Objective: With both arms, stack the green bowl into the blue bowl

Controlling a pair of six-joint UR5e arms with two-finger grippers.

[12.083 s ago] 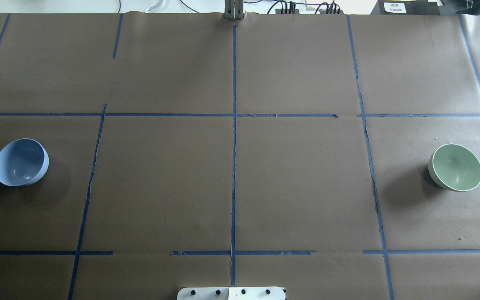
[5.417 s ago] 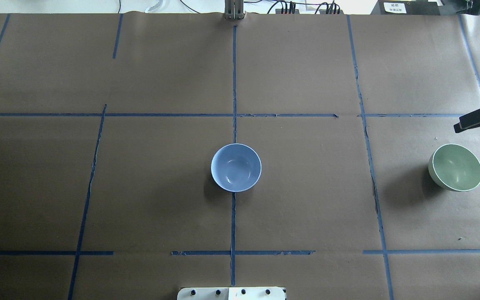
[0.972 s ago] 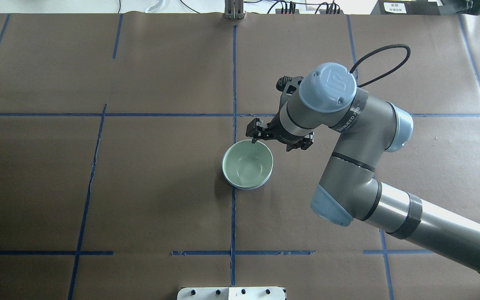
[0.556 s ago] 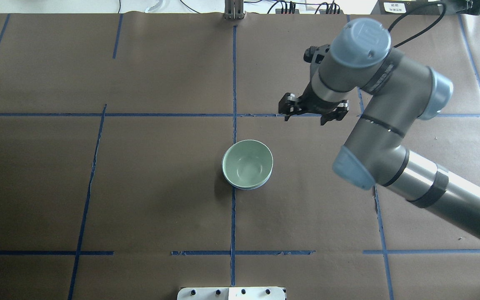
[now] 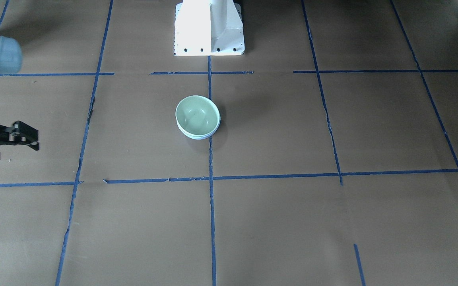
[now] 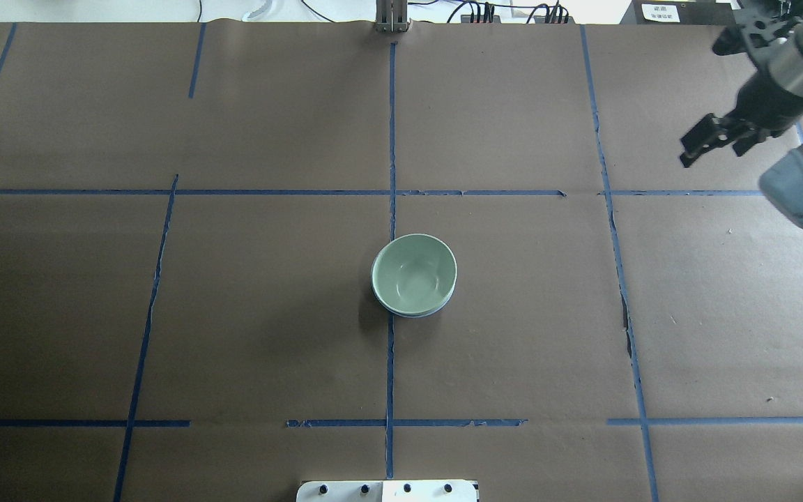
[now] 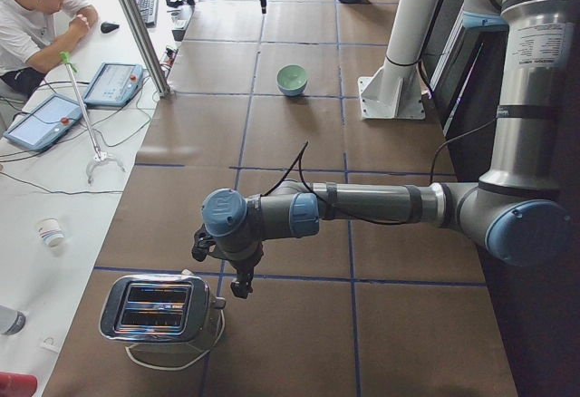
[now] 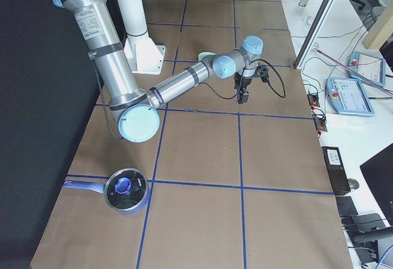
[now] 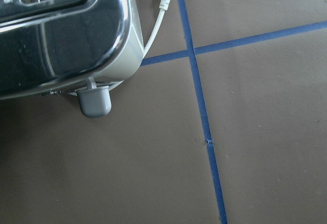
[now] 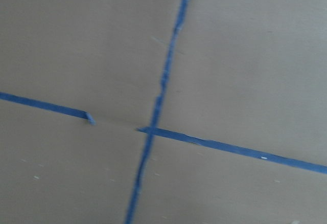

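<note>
The pale green bowl (image 6: 413,274) sits nested inside the blue bowl (image 6: 421,315) at the table's centre, on the middle tape line. Only a thin blue rim shows below it. In the front view the green bowl (image 5: 197,115) rests in the blue bowl (image 5: 199,137) the same way. My right gripper (image 6: 719,145) is open and empty, high at the far right, well away from the bowls; it also shows at the front view's left edge (image 5: 2,146). My left gripper (image 7: 237,279) shows only in the left side view, beside a toaster; I cannot tell if it is open.
A chrome toaster (image 7: 159,308) with a white cord stands at the table's left end, close under the left wrist camera (image 9: 61,29). A saucepan with a glass lid and a blue knob (image 8: 126,189) sits at the right end. The white pedestal (image 5: 209,28) stands at the robot's side.
The blue bowl went from the far left to the centre and the green bowl from the right into it. The right gripper has let go and drawn back up to the far right.
</note>
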